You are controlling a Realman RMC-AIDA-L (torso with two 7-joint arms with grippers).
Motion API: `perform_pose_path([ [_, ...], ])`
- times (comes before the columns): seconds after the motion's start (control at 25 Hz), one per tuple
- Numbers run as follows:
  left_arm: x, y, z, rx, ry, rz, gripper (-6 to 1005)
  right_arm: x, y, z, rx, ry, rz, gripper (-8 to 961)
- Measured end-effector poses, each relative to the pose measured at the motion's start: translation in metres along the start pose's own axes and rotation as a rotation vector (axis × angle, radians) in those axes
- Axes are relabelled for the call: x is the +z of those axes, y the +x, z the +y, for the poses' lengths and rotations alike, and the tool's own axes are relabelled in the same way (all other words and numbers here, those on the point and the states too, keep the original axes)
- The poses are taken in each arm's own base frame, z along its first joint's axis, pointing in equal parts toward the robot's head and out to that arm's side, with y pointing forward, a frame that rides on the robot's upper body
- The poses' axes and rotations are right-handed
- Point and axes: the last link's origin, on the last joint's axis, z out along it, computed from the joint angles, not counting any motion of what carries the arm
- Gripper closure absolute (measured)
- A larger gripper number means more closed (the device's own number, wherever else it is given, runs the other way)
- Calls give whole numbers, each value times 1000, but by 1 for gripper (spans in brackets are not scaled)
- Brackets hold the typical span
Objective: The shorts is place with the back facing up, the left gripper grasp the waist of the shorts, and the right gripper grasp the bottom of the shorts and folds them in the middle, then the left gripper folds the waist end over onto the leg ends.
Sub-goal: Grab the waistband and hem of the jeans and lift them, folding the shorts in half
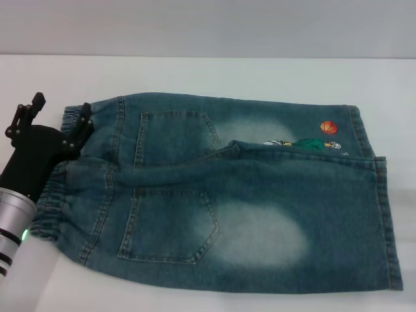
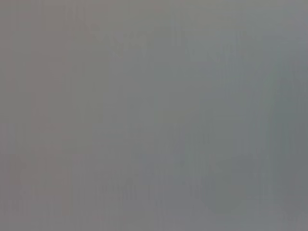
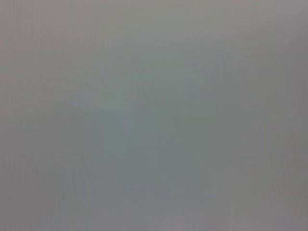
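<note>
While the shorts (image 1: pixel 221 195) lie flat on the white table (image 1: pixel 195 75), unfolded, we see the left gripper (image 1: pixel 83 125) at the waist of the shorts (image 1: pixel 55 192). We cannot tell if its jaws are together. The wrist views show only grey.

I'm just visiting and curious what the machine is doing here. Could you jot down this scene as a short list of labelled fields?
garment: denim shorts, back pockets up, unfolded, lying on the white table
waist of the shorts: at the robot's left
leg ends: at the robot's right, basketball print showing
left gripper: at the waistband's far corner, fingers apart
right gripper: not in view
wrist views: show nothing
</note>
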Motion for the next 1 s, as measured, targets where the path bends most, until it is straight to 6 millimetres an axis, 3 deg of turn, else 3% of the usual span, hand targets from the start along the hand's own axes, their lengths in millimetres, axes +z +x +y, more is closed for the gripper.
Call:
perform_pose_path([
  [0.4,-9,-3,0,-7,12,-9,186,-1,-1,0,-1,-5,-9,316],
  [0.56,-13,-6,1,-122,3,-28,186,-1,1,9,34,-76,12,317],
  [0.8,-9,-8,4,-207,-34,-64,187,17,2,20,130,-177,52,318],
  [1.0,8,0,17,-214,-90,-100,187,40,7,21,198,-231,143,319],
])
